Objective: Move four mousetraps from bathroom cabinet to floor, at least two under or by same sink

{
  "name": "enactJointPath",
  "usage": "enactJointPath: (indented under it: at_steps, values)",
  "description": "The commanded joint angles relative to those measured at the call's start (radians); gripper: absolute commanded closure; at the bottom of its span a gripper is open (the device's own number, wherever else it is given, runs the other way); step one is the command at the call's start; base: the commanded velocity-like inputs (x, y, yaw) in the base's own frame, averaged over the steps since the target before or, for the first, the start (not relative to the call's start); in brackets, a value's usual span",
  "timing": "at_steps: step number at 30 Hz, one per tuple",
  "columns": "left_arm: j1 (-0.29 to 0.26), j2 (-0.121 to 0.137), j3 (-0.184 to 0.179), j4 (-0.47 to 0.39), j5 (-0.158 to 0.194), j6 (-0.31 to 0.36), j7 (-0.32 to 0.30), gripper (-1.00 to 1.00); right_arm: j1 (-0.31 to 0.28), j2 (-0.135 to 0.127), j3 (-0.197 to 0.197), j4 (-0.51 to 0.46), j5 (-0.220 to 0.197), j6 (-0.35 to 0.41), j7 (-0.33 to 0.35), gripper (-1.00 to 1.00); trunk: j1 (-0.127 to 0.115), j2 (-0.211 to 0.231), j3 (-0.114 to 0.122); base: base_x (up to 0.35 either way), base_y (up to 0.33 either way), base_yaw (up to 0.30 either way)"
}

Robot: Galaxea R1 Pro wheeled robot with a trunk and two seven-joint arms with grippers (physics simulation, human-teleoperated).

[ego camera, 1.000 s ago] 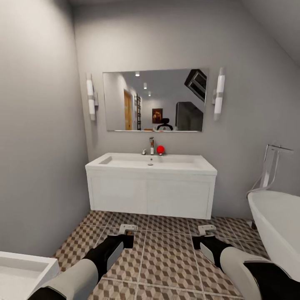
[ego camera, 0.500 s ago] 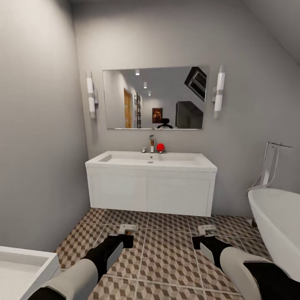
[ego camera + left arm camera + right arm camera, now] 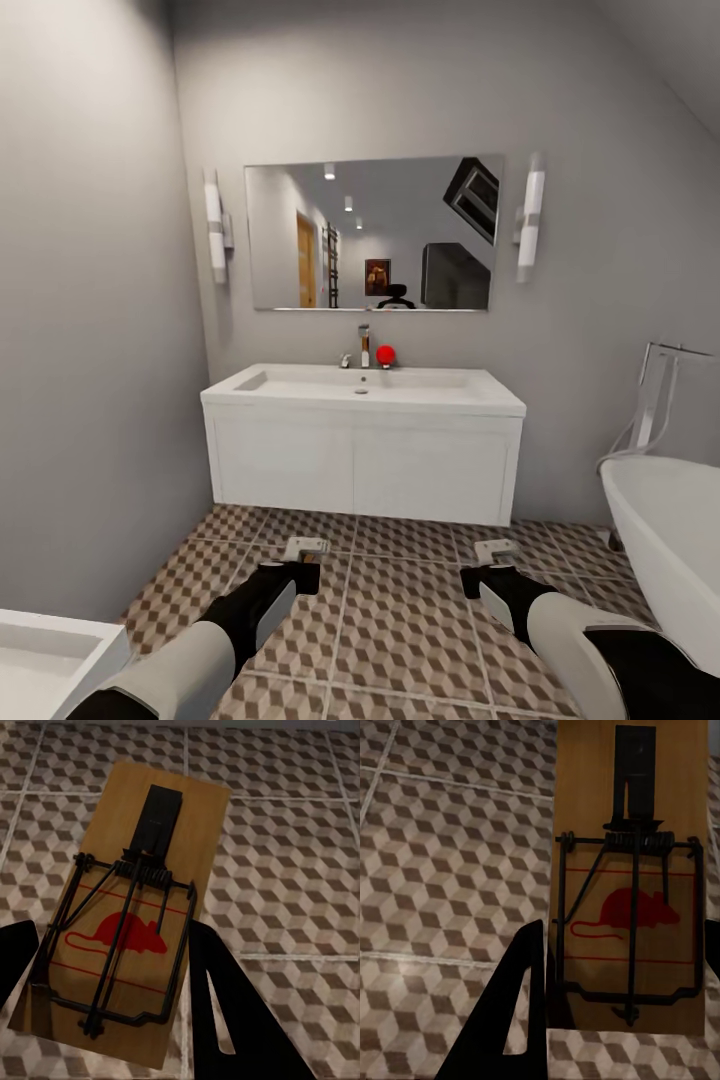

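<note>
Each gripper carries a mousetrap, a tan wood board with dark wire and a red mouse print. My left gripper (image 3: 301, 562) (image 3: 112, 967) is shut on one mousetrap (image 3: 306, 546) (image 3: 142, 892). My right gripper (image 3: 490, 566) (image 3: 622, 960) is shut on another mousetrap (image 3: 495, 550) (image 3: 630, 870). Both hang low over the bathroom floor (image 3: 400, 620) with its cube-pattern tiles. Straight ahead stands the bathroom sink (image 3: 362, 386), a wide white basin with a chrome tap (image 3: 363, 346), on a white vanity unit (image 3: 362, 465).
A white bathtub (image 3: 670, 530) with a standing chrome tap (image 3: 660, 395) fills the right side. Another white basin (image 3: 45, 655) juts in at the near left. A grey wall (image 3: 90, 350) runs along the left. A mirror (image 3: 370, 235) hangs above the sink, with a red object (image 3: 385, 354) by the tap.
The whole view has shifted slightly: the sink looks a little larger and the near-left basin has slid lower and further left. Both arms keep the same pose, traps still held.
</note>
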Motion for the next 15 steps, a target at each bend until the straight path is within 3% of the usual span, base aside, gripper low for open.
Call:
enactJointPath:
  at_steps: [1, 15]
  values:
    - [-0.001, 0.001, -0.008, -0.002, 0.01, 0.004, 0.007, 1.0, -0.001, 0.0, 0.0, 0.002, 0.008, 0.003, -0.004, 1.0, 0.0, -0.001, -0.001, 0.287, 0.0, 0.0]
    - [-0.001, 0.002, -0.009, -0.002, 0.009, 0.005, 0.003, 1.0, -0.001, 0.001, 0.0, 0.002, 0.008, 0.003, -0.004, 1.0, 0.0, -0.001, -0.001, 0.315, 0.0, 0.0]
